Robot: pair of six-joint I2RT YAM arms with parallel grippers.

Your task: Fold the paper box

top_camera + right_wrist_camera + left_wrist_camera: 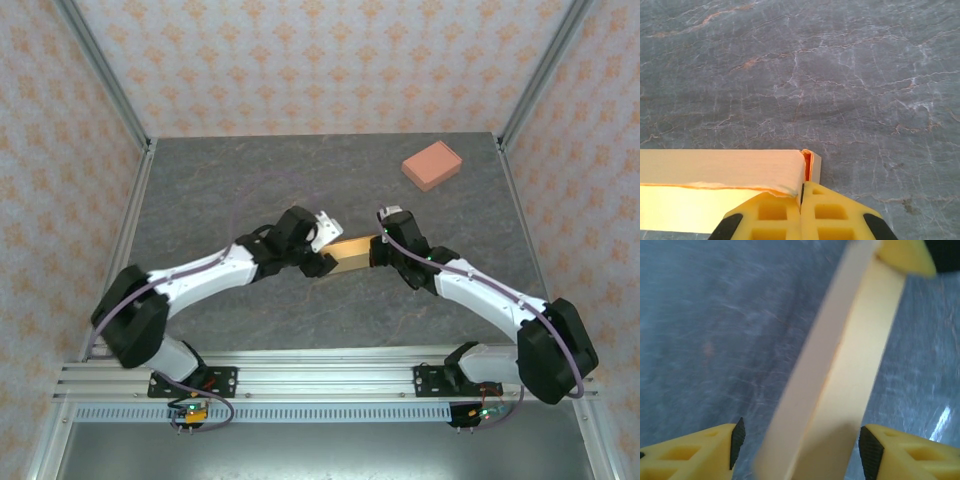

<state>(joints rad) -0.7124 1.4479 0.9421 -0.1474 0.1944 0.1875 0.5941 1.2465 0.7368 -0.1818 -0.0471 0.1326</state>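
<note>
The paper box (350,252) is a tan, partly folded piece held up over the middle of the grey table between the two arms. My left gripper (324,263) is at its left end, open. In the left wrist view a pale panel of the paper box (840,375) runs up between the black pads (736,442), with a gap on each side of it. My right gripper (379,251) is at the box's right end. Its yellow fingers (770,215) are pressed together on the corner wall of the paper box (720,167), beside an upright orange-lined flap (808,165).
A salmon-pink block (431,165) lies at the back right of the table (220,190). Metal frame posts and patterned walls close off the left, right and back sides. The arms' bases sit on a rail (330,375) along the near edge.
</note>
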